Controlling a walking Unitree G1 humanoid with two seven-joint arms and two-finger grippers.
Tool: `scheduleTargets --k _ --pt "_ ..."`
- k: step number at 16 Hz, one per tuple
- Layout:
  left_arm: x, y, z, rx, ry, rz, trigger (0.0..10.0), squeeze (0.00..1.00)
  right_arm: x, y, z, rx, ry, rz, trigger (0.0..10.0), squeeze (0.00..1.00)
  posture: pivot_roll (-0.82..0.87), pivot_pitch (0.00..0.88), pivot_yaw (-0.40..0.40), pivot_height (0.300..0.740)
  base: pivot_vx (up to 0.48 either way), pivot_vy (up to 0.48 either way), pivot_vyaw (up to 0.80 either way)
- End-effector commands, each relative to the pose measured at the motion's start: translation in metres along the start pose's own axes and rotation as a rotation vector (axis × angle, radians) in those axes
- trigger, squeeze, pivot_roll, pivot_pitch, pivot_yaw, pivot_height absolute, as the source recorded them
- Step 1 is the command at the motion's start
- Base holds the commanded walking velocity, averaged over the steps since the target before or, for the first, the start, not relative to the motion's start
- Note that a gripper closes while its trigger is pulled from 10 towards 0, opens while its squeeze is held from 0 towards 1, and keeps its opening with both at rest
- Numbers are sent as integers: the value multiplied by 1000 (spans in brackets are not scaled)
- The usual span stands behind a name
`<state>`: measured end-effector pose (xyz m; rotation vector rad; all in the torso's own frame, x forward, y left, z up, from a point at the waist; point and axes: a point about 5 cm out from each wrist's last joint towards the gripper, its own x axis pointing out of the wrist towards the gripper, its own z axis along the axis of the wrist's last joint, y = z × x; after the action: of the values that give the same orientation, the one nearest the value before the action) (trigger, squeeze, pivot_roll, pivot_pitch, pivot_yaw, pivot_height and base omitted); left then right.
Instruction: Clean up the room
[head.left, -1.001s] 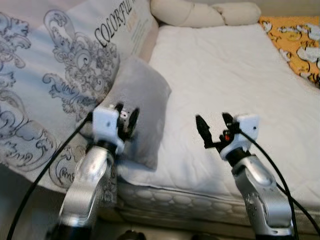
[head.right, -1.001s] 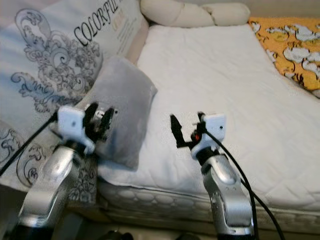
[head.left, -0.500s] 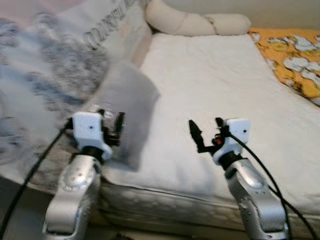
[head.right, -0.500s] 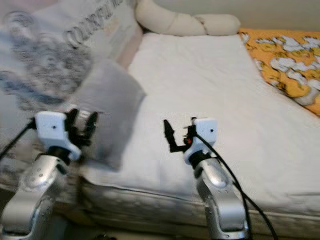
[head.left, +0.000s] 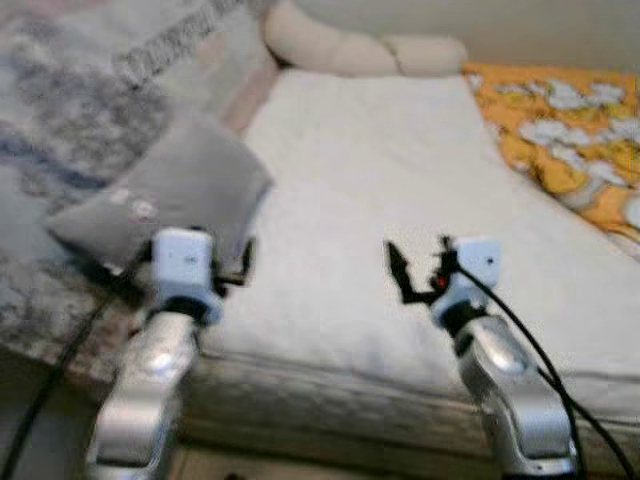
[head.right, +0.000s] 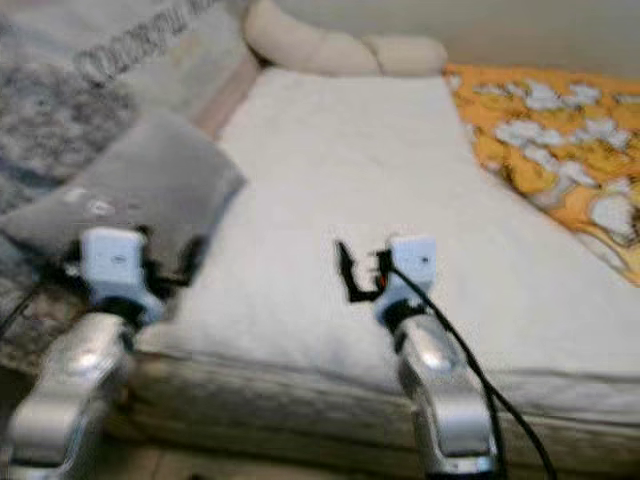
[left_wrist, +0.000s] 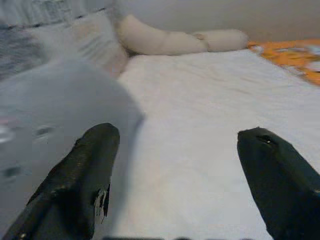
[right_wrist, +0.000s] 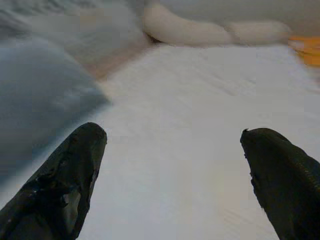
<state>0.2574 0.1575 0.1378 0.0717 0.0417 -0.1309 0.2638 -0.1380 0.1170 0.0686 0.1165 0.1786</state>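
Note:
A grey pillow (head.left: 170, 195) lies at the left side of the white mattress (head.left: 380, 170), leaning on a grey patterned duvet (head.left: 60, 120). My left gripper (head.left: 238, 265) is open at the pillow's near corner, nothing between its fingers (left_wrist: 85, 170); the pillow (left_wrist: 55, 110) looms just off one fingertip in the left wrist view. My right gripper (head.left: 420, 268) hovers open over the mattress's near middle, empty. In the right wrist view the fingers (right_wrist: 65, 175) are spread wide above the sheet, with the grey pillow (right_wrist: 35, 90) off to one side. The pictures are blurred.
A long cream bolster (head.left: 350, 55) lies across the far end of the bed. An orange patterned blanket (head.left: 560, 130) covers the right side. The mattress's front edge (head.left: 330, 410) runs just below both grippers.
The whole view has swung and blurred, so the camera moved; the orange blanket shows more. Both grippers stay open and empty, and the left one sits lower against the grey pillow.

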Motion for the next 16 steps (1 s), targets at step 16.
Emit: scheduleTargets --k 16 --pt "0 18 -1 35 23 58 10000 533 10 0 10 9 -27 1 10000 0 -78 1 9 740 0 -480 0"
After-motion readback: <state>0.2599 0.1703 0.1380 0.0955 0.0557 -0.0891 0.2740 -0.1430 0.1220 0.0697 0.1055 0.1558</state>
